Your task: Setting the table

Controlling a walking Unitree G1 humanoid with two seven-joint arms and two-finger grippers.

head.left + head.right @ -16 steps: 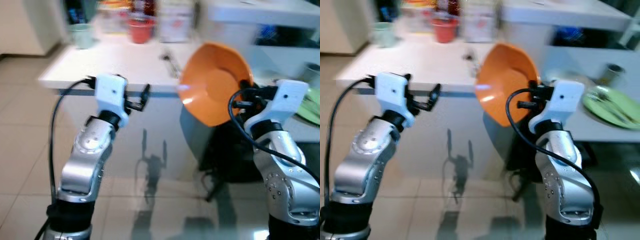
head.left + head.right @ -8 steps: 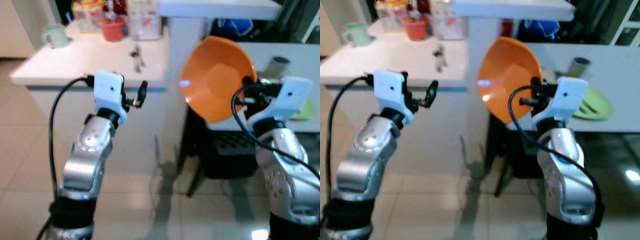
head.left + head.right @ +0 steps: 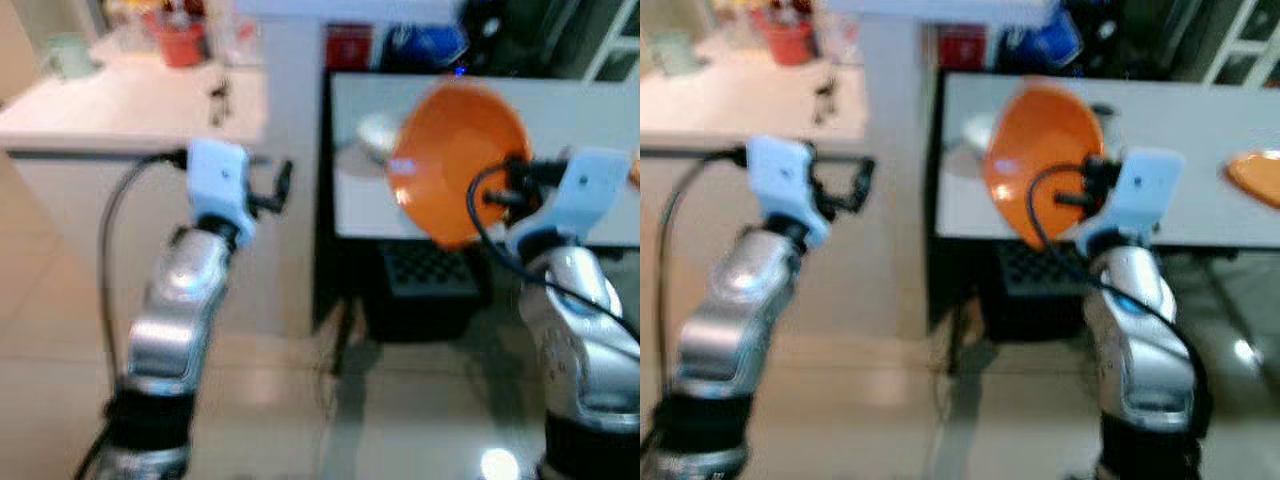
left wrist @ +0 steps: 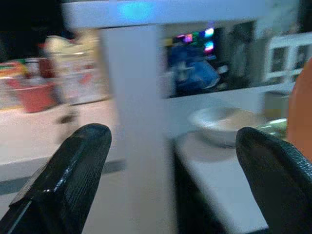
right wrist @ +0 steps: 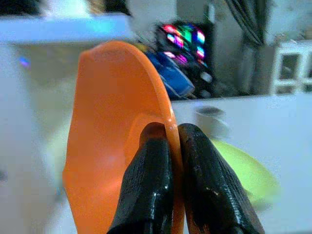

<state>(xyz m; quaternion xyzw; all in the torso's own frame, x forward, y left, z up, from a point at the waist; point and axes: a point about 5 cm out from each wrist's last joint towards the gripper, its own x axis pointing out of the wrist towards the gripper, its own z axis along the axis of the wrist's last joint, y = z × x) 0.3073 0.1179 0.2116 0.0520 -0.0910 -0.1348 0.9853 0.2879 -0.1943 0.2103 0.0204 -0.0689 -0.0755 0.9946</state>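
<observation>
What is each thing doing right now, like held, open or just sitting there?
orange bowl: held on edge, rim pinched.
right gripper: shut on the orange bowl's rim.
left gripper: open, holding nothing.
white bowl: sitting upright on the grey table.
grey table: white bowl and a green plate on it.
green plate: lying flat on the grey table.

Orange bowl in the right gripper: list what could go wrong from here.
1. The right gripper pinches the round orange plastic bowl by its thin rim alone, held on edge, so it may slip or swing.
2. A white bowl already sits near the grey table's edge; setting down there could knock it.
</observation>
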